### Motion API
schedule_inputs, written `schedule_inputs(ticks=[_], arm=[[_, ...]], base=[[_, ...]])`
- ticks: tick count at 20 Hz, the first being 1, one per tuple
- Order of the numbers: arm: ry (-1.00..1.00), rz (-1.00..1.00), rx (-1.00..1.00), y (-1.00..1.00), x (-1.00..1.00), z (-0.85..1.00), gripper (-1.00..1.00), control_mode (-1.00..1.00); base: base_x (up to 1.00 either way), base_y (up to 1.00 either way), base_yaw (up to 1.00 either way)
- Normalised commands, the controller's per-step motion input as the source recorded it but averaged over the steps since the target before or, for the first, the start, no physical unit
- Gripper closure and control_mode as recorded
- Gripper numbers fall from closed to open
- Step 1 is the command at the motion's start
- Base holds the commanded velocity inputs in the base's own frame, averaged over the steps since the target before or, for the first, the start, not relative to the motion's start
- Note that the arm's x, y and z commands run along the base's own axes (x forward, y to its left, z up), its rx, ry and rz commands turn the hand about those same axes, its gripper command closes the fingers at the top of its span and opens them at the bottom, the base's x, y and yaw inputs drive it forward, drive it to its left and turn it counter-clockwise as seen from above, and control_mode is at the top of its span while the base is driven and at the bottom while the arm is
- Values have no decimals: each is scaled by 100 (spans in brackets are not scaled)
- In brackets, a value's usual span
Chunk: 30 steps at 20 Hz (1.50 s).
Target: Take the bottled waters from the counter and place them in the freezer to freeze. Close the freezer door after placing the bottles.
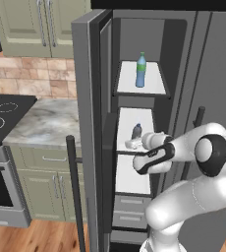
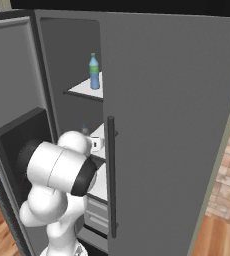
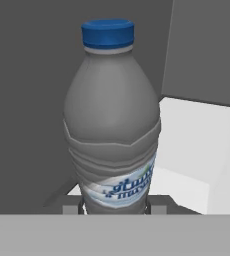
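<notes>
Grey bottle (image 3: 112, 120) pinched low between closed jaws of gripper (image 3: 114, 209), long axis upright toward 12 o'clock, standing over middle freezer shelf (image 1: 134, 114). Blue bottle (image 1: 141, 70) upright on shelf above, at 12 o'clock. Release pending, probably.
</notes>
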Motion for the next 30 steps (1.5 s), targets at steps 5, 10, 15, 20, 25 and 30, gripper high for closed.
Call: schedule_inputs(ticks=[5,10,15,20,25,30], arm=[[0,-3,0,0,8,-26,100,-100],[0,-3,0,0,9,-25,100,-100],[-1,-3,0,0,6,-9,100,-100],[0,-4,0,3,10,0,100,-100],[-4,-5,0,12,9,-4,100,-100],[-4,-5,0,11,10,-14,100,-100]], base=[[0,0,0],[0,0,0],[0,0,0],[0,0,0],[0,0,0],[0,0,0]])
